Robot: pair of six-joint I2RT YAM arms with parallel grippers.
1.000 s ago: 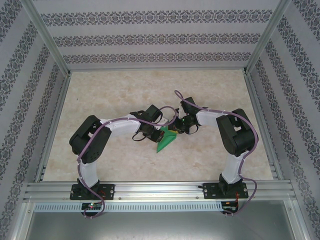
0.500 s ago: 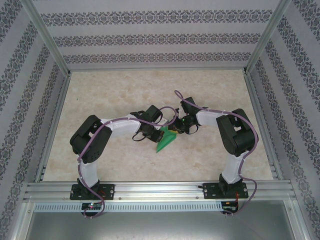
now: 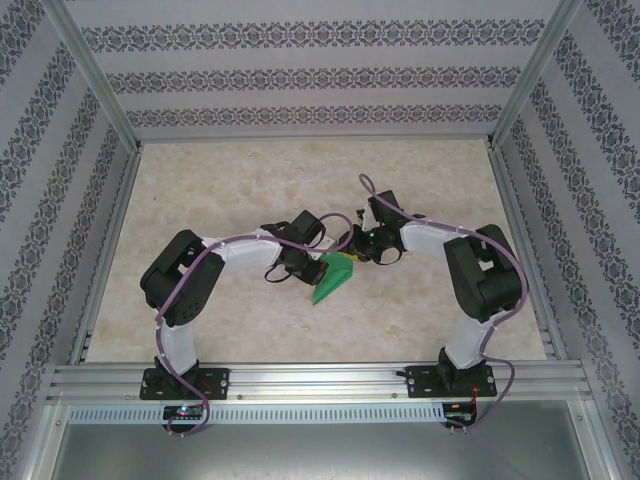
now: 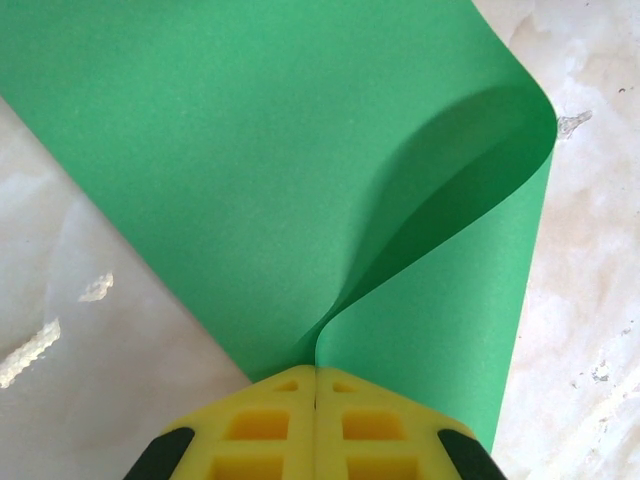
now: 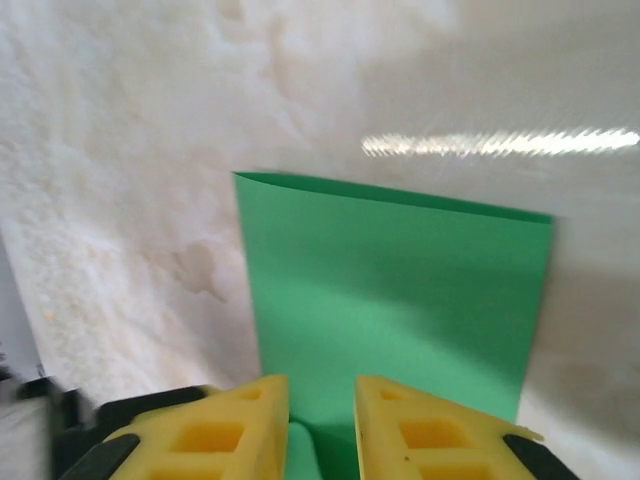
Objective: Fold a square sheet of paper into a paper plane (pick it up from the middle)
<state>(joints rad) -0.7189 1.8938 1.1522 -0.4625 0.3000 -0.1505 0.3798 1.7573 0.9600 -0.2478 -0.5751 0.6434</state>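
1. In the top view, the square sheet of paper (image 3: 331, 284) lies near the middle of the table (image 3: 250, 180), a little towards 6 o'clock. It is doubled over into a narrow green wedge whose tip points to about 7 o'clock.
2. The left gripper (image 3: 316, 268) meets the wedge's wide end from 9 o'clock, and the right gripper (image 3: 353, 252) sits just beside that end at 2 o'clock.
3. In the left wrist view, the yellow fingers (image 4: 260, 425) are pressed flat together with no gap, pinching the sheet (image 4: 250, 150) at its edge.
4. From that pinch the paper rises and rolls over towards 1 o'clock in a soft, uncreased curl. One layer arches above the other, and the lower layer runs down to 5 o'clock.
5. In the right wrist view, the yellow fingers (image 5: 215, 430) of the right gripper (image 5: 320, 400) stand apart with a narrow gap between them.
6. Green paper (image 5: 400, 290) shows in that gap and spreads ahead towards 12 o'clock as a flat panel. Whether the pads touch it, I cannot tell.
7. That panel's far edge runs straight across the marbled surface, from 10 o'clock to 2 o'clock.
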